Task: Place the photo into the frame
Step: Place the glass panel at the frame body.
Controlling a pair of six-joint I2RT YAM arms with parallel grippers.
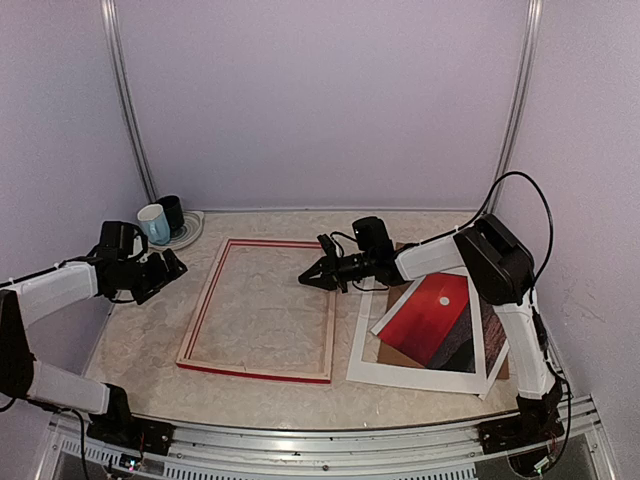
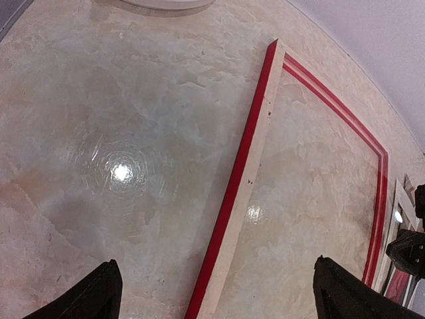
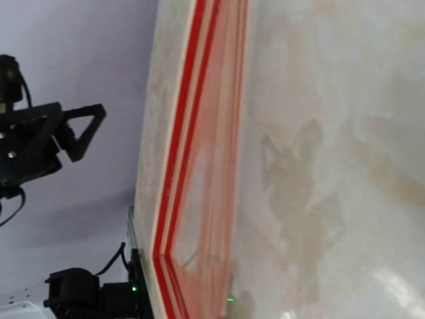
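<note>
**Asker:** Where did the photo and the frame lie?

**Robot:** The photo (image 1: 430,318), a red sunset print, lay flat and askew at the right of the table (image 1: 140,340). It rested on a brown board (image 1: 388,352), partly under a white mat (image 1: 410,377). The frame (image 1: 256,373), pale wood on its face with red sides, lay flat in the middle. Only bare tabletop showed inside it. The photo and the frame were near each other but apart.

**Asker:** And your claws?

**Robot:** My right claw (image 1: 310,278) was closed on nothing. It reached low over the frame's right rail with its fingertips pointing left, and I could not tell whether it touched the wood. The photo lay on the far side of it from the frame. My left claw (image 1: 170,268) stood wide open and empty, just outside the frame's left rail.

**Asker:** Which step was in hand?

**Robot:** An early one, as I judged it. The frame was laid out and the photo was not yet picked up.

**Asker:** What did the next move call for?

**Robot:** I judged that my right claw needed to open, go to the photo and catch one edge. A thin print lying flat gives little to pinch, so an overhanging corner looked like the best place. After that the photo would be carried left and laid square inside the rails.
</note>
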